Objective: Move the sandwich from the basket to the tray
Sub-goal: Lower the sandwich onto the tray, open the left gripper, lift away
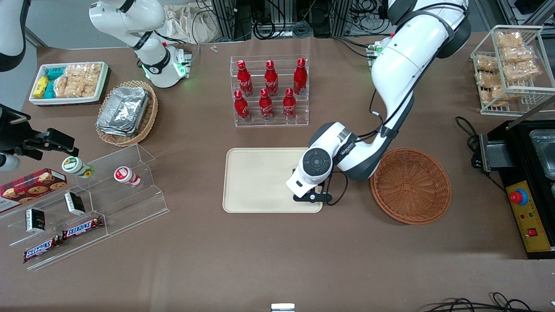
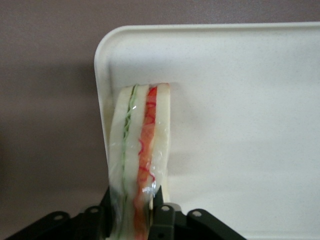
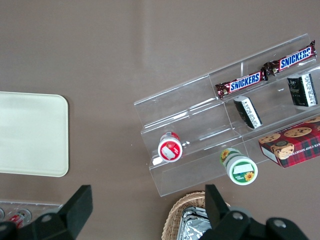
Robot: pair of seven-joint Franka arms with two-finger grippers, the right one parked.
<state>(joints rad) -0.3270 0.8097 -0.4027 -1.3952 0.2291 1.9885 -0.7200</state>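
The gripper point(image 2: 134, 212) has its fingers point(image 2: 160, 212) clenched on the sandwich point(image 2: 142, 150), whose long axis runs straight out from them, hanging just inside the tray point(image 2: 240, 100) corner, at lower right of the tray in the front view; the basket point(image 1: 411, 186) sits empty.

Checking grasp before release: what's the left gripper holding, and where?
The gripper, over the tray corner, holds the sandwich by one end, jaws on its bread faces.
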